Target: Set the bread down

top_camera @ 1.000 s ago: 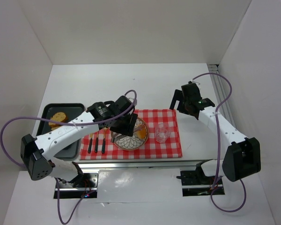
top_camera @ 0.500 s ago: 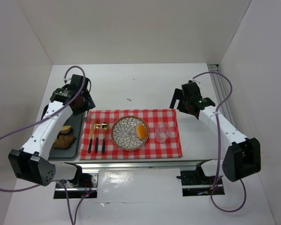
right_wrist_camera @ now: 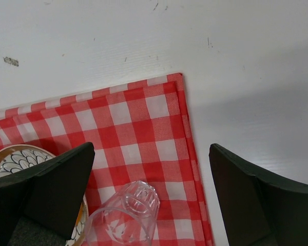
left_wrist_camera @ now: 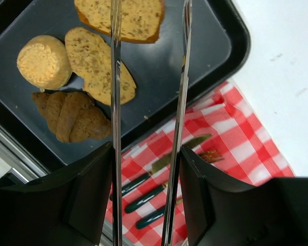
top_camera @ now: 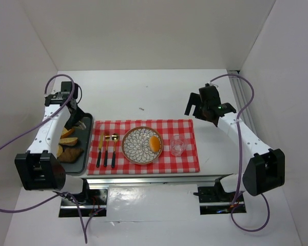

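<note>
The left gripper point(top_camera: 75, 122) hangs over the far end of the tray point(left_wrist_camera: 208, 56) at the left, its long fingers spread and holding nothing. The nearest bread slice point(left_wrist_camera: 138, 20) lies right under their tips, its long axis across the gap (one finger crosses it, the other sits just past its end). The right gripper point(right_wrist_camera: 151, 169), also spread and empty, is well apart beyond the plate point(top_camera: 131, 154), so the pick is probably the left arm's.

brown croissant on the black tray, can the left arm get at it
Probably yes: the left claw hangs open above the black tray, and nothing covers the brown croissant.
</note>
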`<state>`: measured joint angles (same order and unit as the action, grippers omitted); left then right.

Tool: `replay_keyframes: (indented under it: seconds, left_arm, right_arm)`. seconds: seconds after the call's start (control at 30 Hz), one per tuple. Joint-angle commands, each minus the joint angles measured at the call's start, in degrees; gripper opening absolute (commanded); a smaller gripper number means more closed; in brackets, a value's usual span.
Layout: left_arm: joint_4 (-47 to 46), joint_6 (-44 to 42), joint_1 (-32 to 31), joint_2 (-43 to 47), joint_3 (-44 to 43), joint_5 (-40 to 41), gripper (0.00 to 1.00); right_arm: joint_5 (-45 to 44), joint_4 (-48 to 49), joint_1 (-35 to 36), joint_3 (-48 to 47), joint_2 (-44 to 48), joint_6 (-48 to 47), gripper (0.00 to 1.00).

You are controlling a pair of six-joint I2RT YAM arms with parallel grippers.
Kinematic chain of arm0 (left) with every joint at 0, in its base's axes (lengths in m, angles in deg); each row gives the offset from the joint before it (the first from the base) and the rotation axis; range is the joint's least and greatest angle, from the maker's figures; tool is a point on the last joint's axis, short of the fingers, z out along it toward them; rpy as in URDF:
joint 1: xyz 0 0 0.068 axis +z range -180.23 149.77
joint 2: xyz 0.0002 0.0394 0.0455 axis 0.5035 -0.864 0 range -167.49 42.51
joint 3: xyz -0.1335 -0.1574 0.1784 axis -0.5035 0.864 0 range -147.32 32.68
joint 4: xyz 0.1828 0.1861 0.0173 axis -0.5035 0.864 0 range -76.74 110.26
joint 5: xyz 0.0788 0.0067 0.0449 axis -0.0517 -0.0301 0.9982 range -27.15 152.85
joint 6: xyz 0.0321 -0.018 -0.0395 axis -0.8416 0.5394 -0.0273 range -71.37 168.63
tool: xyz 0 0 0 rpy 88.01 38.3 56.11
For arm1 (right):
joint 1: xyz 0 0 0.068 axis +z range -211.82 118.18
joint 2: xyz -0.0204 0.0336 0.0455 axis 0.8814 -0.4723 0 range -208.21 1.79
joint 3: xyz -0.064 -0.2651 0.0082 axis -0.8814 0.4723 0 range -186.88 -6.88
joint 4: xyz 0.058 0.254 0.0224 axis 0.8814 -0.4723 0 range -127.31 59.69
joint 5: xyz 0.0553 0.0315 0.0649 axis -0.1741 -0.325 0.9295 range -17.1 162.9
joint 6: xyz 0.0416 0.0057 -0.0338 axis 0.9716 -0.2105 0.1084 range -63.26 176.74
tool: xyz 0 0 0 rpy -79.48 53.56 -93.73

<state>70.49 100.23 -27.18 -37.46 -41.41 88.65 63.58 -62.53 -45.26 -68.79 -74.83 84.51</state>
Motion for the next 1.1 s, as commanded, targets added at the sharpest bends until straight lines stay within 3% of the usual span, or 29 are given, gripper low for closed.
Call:
replay_keyframes:
  seconds: [0.0, 0.37, 1.07]
  left_arm:
    - [-1.86, 0.26, 1.08, -1.85, 0.26, 1.44, 0.63]
    - [-5.02, -5.79, -0.06, -7.22, 0.17, 3.90, 0.62]
    - [0.34, -4.75, -4.10, -13.73, -2.38, 11.28, 0.62]
  right_arm:
    - [0.80, -1.52, -0.38, -4.09, -0.99, -0.96, 1.00]
    - [1.32, -2.05, -0.38, -6.82, -2.83, -0.96, 1.00]
    - [1.32, -3.10, -0.38, -7.96, -3.36, -0.44, 1.00]
